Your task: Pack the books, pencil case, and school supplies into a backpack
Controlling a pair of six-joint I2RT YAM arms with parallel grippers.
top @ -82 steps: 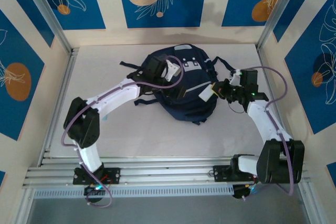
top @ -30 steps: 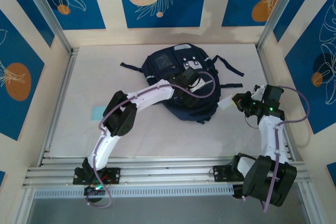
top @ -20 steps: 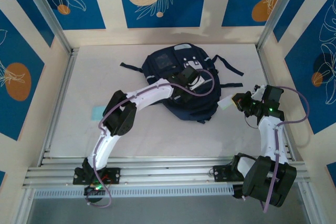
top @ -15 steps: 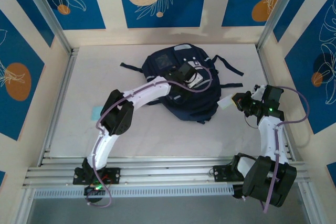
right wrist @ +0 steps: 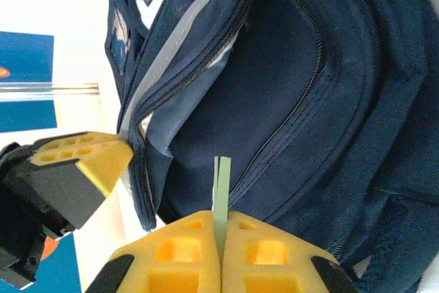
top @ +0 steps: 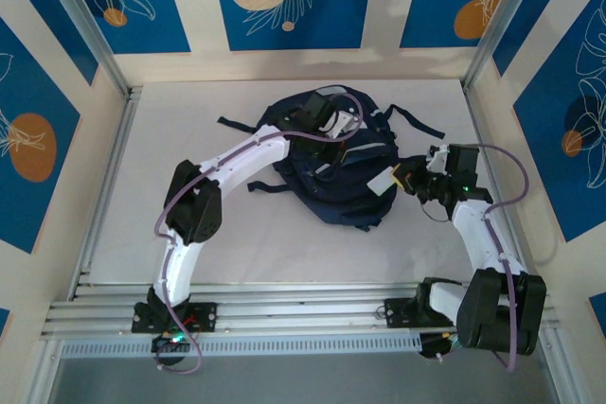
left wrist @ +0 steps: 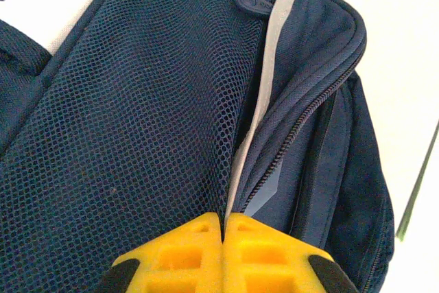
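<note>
Your left gripper [left wrist: 223, 228] has just clamped onto the backpack [top: 350, 191] by its grey stripe [left wrist: 274, 53], mid-table. Your right gripper [right wrist: 221, 238], pinching the light green card [right wrist: 221, 190], has swung in. Insertion looks next.

**Blue Bag, Yellow Pads**

The backpack [top: 333, 182] is dark blue with a netted front and a pale grey stripe [left wrist: 266, 77]. The left gripper [left wrist: 223, 219] and right gripper [right wrist: 221, 219] have yellow pads. The thin piece [right wrist: 221, 182] is light green.
</note>
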